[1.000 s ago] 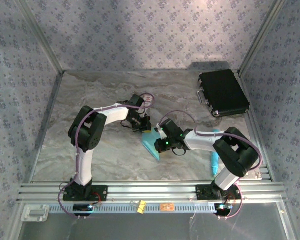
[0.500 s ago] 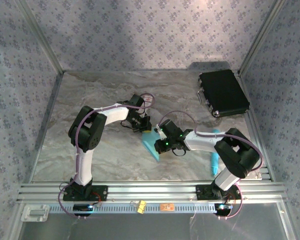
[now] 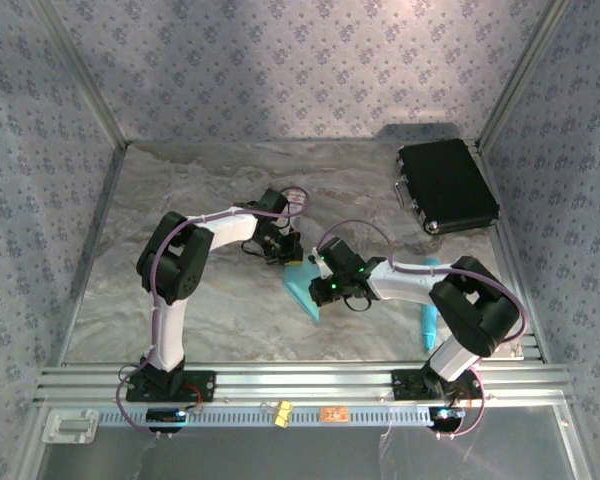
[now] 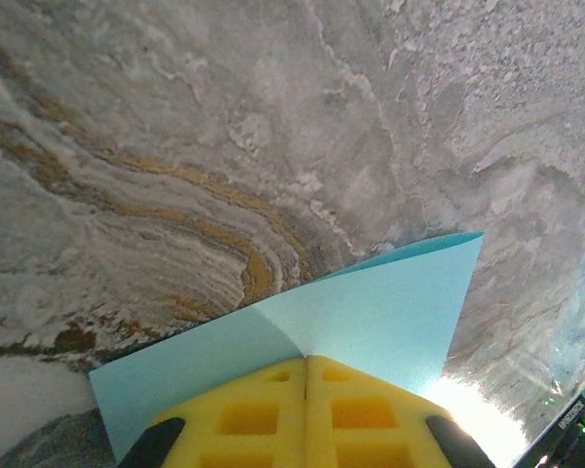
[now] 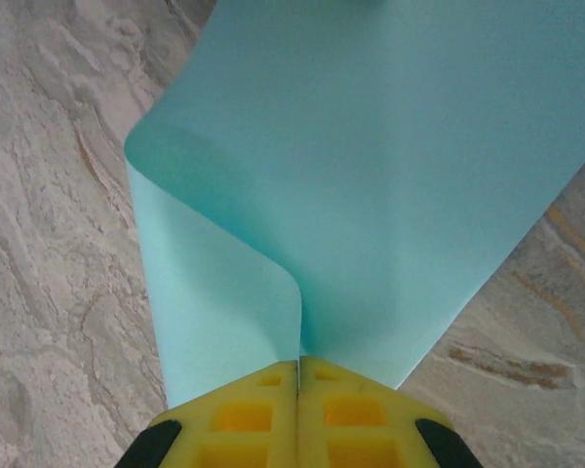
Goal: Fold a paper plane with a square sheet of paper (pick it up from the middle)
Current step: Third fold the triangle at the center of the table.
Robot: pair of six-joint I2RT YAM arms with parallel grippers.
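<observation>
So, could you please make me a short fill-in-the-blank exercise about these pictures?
1. The left gripper and the right gripper both pinch a sheet of paper that is light ____.
2. Each gripper is ____ (open/shut).
3. The case in the far right corner is ____.
4. The long, thin blue object lies nearer to the ____ gripper.
Missing words: blue; shut; black; right.

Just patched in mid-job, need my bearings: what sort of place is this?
Probably a purpose-built robot test cell: a marble-patterned tabletop boxed in by floral-papered walls, an aluminium rail along its near edge, a black case at far right.
</observation>
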